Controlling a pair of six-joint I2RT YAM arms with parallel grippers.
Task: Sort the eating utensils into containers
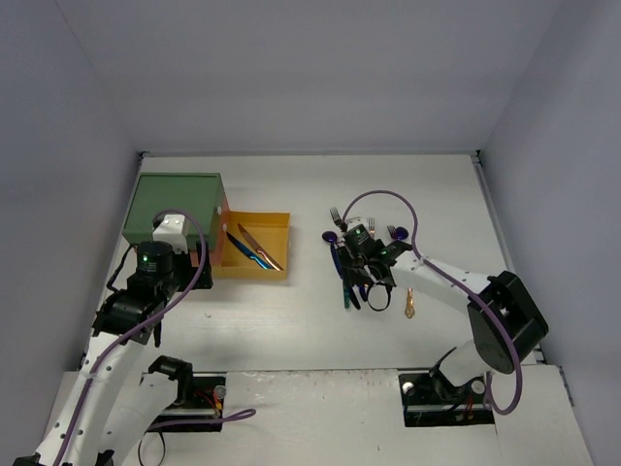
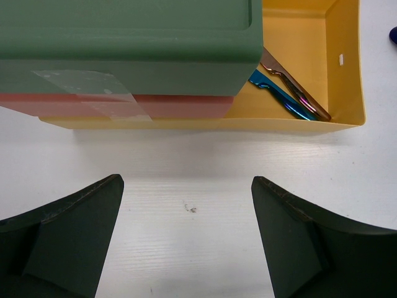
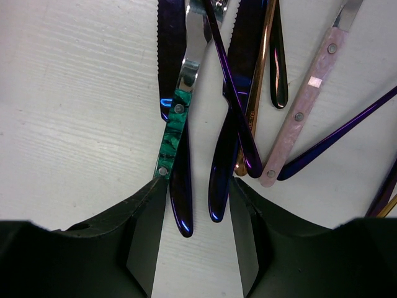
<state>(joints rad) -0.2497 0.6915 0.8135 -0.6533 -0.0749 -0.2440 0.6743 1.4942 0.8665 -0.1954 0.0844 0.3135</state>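
The eating utensils lie in a crossed heap right of centre. My right gripper is down over them. In the right wrist view it stands open, with two dark blue handles between its fingers and a gap left between them. A green-handled fork touches the left fingertip. A pink handle and a copper one lie to the right. The containers sit at the left with the yellow drawer pulled out, holding a blue knife and a copper one. My left gripper is open and empty before the unit.
A gold utensil lies alone, just right of the heap. The orange-red drawer shows under the green top, shut. Grey walls close the table at the back and on both sides.
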